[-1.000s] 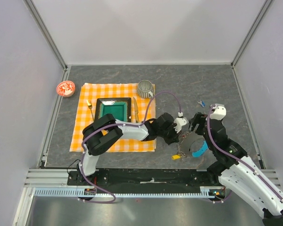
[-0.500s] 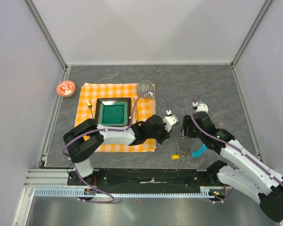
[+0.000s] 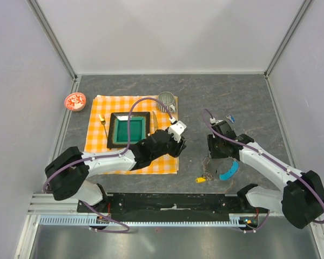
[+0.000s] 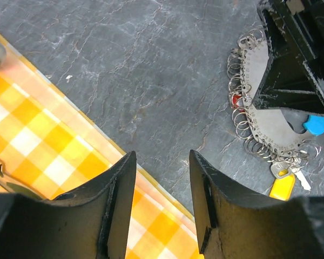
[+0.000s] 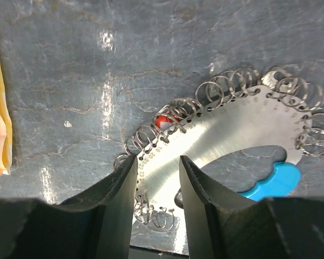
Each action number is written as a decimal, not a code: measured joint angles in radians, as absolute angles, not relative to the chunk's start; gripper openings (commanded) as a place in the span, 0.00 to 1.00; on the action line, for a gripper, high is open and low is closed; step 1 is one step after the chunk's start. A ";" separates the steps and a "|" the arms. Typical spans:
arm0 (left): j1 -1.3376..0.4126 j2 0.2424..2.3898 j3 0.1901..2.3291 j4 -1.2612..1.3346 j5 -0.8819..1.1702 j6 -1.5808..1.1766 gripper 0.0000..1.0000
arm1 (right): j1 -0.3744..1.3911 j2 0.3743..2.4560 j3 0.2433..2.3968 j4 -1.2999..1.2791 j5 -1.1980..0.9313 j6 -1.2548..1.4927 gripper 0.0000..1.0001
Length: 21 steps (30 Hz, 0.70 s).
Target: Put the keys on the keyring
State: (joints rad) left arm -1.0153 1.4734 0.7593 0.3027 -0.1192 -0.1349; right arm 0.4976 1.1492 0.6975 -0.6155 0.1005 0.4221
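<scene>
Right gripper [image 5: 157, 162], fingers apart, straddles the rim of the keyring [image 5: 232, 135], a flat metal crescent lying on the tabletop [image 5: 70, 65]. Small numerals are stamped beside its wire loops; 19 and 20 are legible. A yellow-tagged key [image 4: 282, 187] touches its end. Left gripper [image 4: 162, 157], fingers apart and empty, hangs over the edge of the checked cloth [image 4: 38, 140].

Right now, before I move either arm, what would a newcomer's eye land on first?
The keyring, a shiny numbered metal crescent edged with small rings and bearing a cyan handle, lies on the dark table right of centre, with the right pincer over its edge, jaws apart. To the left, an orange checked cloth carries a green tray. A yellow-headed key sits at the keyring's near edge.
</scene>
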 measured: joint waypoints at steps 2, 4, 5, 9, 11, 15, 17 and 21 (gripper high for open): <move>-1.014 1.461 0.749 0.302 -0.131 -0.136 0.52 | 0.497 1.176 0.698 -0.615 0.078 0.418 0.43; -1.011 1.458 0.743 0.301 -0.134 -0.136 0.52 | 0.496 1.195 0.697 -0.613 0.065 0.416 0.42; -1.009 1.456 0.740 0.300 -0.136 -0.136 0.52 | 0.495 1.202 0.697 -0.611 0.059 0.416 0.42; -1.004 1.448 0.737 0.298 -0.139 -0.136 0.52 | 0.490 1.225 0.695 -0.587 0.056 0.417 0.41; -1.003 1.444 0.737 0.297 -0.138 -0.136 0.52 | 0.486 1.231 0.687 -0.567 0.057 0.418 0.41; -1.003 1.444 0.737 0.293 -0.137 -0.137 0.52 | 0.475 1.249 0.654 -0.529 0.057 0.418 0.38; -1.003 1.444 0.737 0.289 -0.136 -0.137 0.52 | 0.470 1.262 0.640 -0.517 0.057 0.418 0.35; -1.003 1.444 0.737 0.279 -0.132 -0.137 0.52 | 0.466 1.276 0.634 -0.480 0.038 0.412 0.17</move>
State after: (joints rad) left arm -1.0031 1.4437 0.7372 0.2790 -0.1322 -0.1371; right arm 0.4664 1.2762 0.6338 -0.4797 0.0383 0.4118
